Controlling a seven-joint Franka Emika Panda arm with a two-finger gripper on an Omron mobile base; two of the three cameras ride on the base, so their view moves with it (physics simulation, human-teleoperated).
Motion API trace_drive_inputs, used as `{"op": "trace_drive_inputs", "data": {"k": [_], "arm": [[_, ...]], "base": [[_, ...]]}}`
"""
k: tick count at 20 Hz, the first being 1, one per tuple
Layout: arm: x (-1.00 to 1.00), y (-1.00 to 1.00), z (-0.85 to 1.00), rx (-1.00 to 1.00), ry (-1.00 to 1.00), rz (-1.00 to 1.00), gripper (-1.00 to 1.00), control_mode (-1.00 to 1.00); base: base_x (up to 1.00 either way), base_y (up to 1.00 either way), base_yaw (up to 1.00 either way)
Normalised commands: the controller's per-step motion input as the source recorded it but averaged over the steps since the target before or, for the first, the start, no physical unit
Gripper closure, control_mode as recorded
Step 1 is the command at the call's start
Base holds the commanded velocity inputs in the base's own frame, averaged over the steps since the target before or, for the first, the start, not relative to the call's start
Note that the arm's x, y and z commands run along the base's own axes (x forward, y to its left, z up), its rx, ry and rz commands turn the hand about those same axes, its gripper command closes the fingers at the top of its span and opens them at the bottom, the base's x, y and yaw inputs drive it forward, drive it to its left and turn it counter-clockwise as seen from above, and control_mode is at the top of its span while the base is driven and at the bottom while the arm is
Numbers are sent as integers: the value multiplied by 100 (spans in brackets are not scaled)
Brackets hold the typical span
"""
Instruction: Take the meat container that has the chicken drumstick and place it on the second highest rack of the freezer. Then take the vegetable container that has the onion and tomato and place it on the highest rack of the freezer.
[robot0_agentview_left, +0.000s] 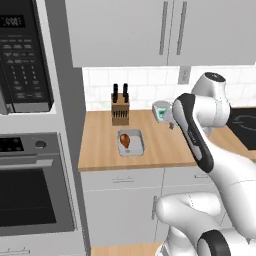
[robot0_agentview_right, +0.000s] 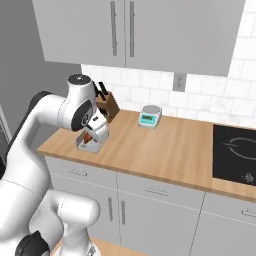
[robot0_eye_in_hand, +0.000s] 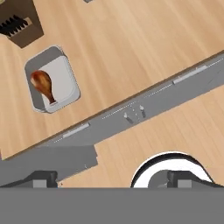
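The drumstick (robot0_agentview_left: 124, 140) lies in its tray (robot0_agentview_left: 136, 146) on the worktop (robot0_agentview_left: 100, 145); the hand (robot0_agentview_right: 95, 131), jaws spread and holding nothing, hangs above.

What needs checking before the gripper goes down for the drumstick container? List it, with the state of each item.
1. Meat container sits upright on the wooden counter: ok.
2. Chicken drumstick lies inside the container: ok.
3. Gripper open and holding nothing: ok.
4. Gripper lined up over the container: not ok; in the hand view the container sits far to the upper left, off centre.
5. Room around the container: ok on three sides; the knife block stands close behind it, apart from it.
6. Freezer door open and second highest rack free: cannot tell from these views.
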Motion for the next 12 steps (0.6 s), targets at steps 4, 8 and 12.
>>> {"op": "trace_drive_inputs", "data": {"k": [4,8,12], "arm": [[28,48,-18,32,2,-45,-100,-100],[11,89,-66,-3,25,-29,-100,-100],[0,40,-55,-1,23,-22,-100,-100]], "base": [[0,0,0],[0,0,0],[0,0,0]]}}
